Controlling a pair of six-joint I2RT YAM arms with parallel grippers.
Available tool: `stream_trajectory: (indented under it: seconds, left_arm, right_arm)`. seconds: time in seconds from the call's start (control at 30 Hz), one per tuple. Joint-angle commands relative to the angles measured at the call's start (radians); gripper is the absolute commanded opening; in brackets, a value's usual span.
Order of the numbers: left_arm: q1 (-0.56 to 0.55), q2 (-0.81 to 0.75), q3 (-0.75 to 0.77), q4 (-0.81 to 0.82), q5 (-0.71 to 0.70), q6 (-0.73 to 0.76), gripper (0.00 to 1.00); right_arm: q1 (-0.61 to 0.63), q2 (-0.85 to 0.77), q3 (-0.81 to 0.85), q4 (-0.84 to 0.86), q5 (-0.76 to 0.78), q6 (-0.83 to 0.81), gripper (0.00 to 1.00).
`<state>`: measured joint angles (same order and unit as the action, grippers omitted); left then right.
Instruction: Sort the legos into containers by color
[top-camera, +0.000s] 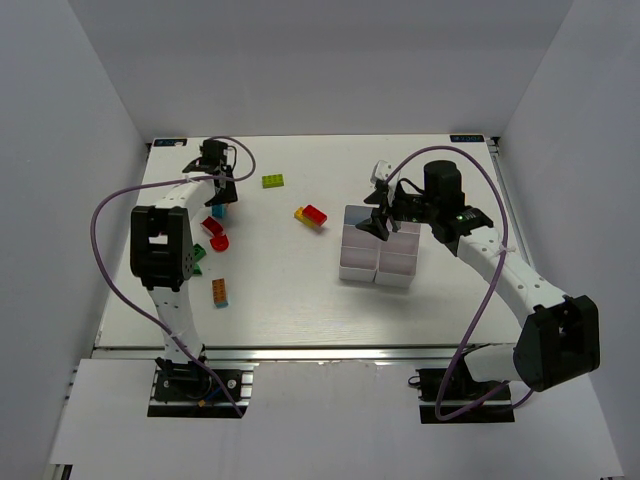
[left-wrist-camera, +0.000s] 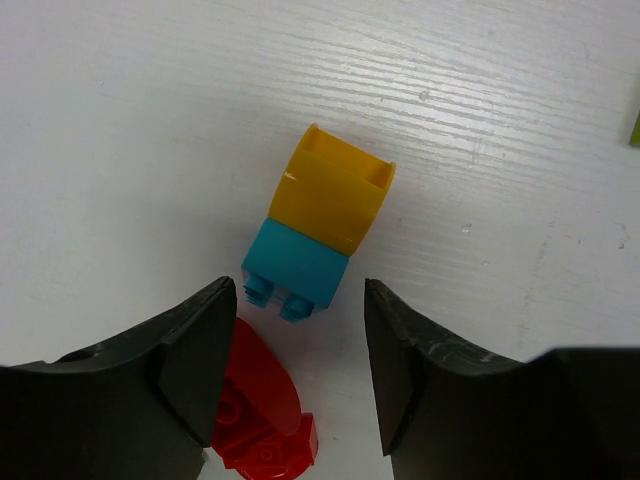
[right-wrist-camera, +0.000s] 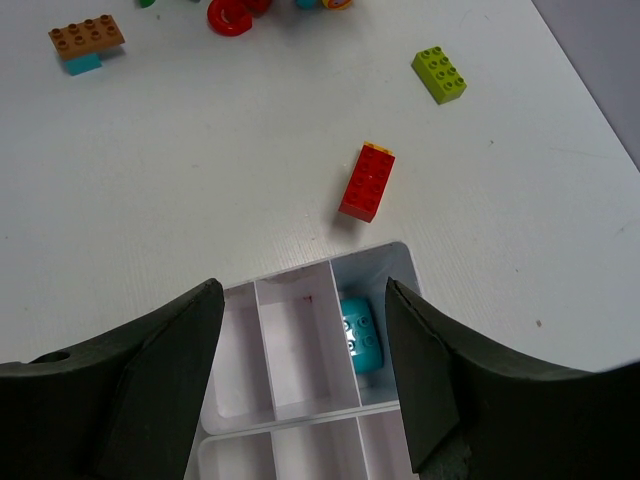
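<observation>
My left gripper (top-camera: 219, 192) is open at the far left, low over a yellow-on-cyan stack of legos (left-wrist-camera: 312, 232); its open jaws (left-wrist-camera: 300, 375) stand just short of the cyan end. A red curved piece (left-wrist-camera: 262, 412) lies by the left finger. My right gripper (top-camera: 380, 218) is open and empty above the far-left corner of the white containers (top-camera: 347, 272). In the right wrist view one cyan brick (right-wrist-camera: 360, 334) lies in a corner bin of the containers (right-wrist-camera: 300, 272); the other bins in view look empty.
A red-on-yellow brick (top-camera: 311, 215) lies left of the containers and a lime brick (top-camera: 273, 181) sits further back. Red pieces (top-camera: 215, 233), a green piece (top-camera: 198, 256) and an orange-on-cyan brick (top-camera: 219, 291) lie along the left side by the left arm.
</observation>
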<state>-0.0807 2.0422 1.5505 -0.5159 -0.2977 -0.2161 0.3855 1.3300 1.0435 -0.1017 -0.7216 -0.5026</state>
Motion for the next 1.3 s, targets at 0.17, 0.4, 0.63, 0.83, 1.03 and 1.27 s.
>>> stream_trajectory:
  seconds: [0.17, 0.4, 0.63, 0.83, 1.03, 1.27]
  left_arm:
    - [0.055, -0.010, -0.035, 0.040, 0.127, 0.092, 0.64]
    - [0.078, -0.014, -0.076, 0.079, 0.207, 0.127, 0.64]
    - [0.078, -0.010, -0.090, 0.114, 0.252, 0.123, 0.59]
    - [0.079, 0.012, -0.073, 0.119, 0.255, 0.124, 0.53]
    - [0.079, 0.007, -0.086, 0.134, 0.241, 0.104, 0.44]
    - [0.079, -0.007, -0.096, 0.142, 0.200, 0.090, 0.32]
  right_arm:
    - [-0.010, -0.032, 0.006, 0.033, -0.006, 0.013, 0.71]
    - [-0.008, -0.018, 0.021, 0.031, -0.012, 0.013, 0.71]
    - [-0.010, -0.015, 0.033, 0.019, -0.007, 0.006, 0.71]
    - [-0.010, -0.017, 0.032, 0.011, -0.007, 0.006, 0.71]
    - [-0.010, -0.014, 0.027, 0.010, -0.010, 0.009, 0.71]
    - [-0.010, -0.014, 0.024, 0.017, -0.015, 0.012, 0.71]
